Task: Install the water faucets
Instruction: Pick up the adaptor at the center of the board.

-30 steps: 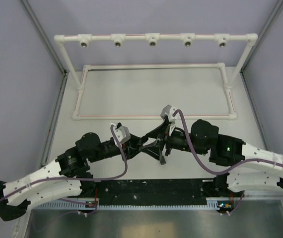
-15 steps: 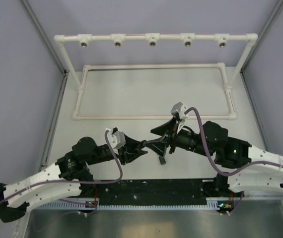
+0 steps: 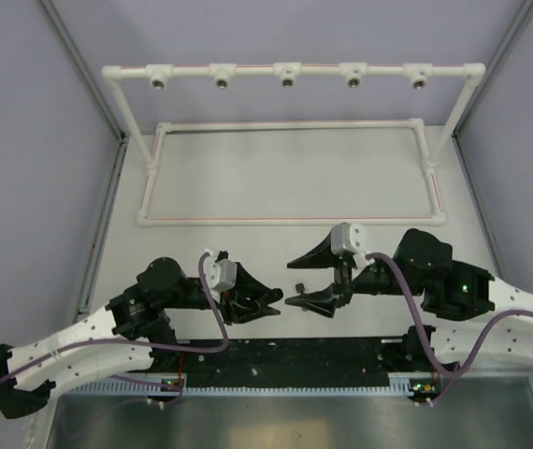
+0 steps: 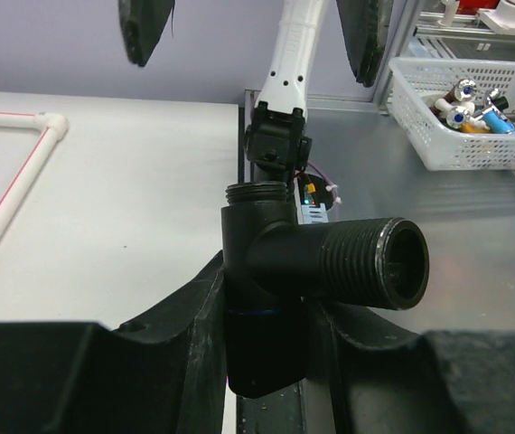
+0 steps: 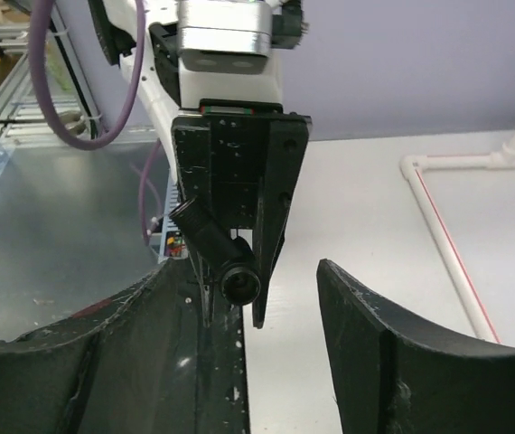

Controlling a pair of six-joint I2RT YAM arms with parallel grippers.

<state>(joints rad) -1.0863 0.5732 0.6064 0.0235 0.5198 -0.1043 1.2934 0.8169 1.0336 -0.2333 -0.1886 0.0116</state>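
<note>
Clamping the faucet (image 4: pixel 321 262), the left gripper (image 3: pixel 268 299) is closed on its body. The right gripper (image 3: pixel 291 282) gapes wide, empty. That round body may twist in the grip during threading.

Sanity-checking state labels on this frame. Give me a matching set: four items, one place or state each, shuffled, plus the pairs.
1. black T-shaped plastic faucet
2. right gripper
3. white pipe frame
4. white mesh basket

A. open, holding nothing
B. on the bare metal surface, small fittings inside
C. clamped in the left gripper
D. standing at the far end of the table

Pairs: 1-C, 2-A, 3-D, 4-B
</note>
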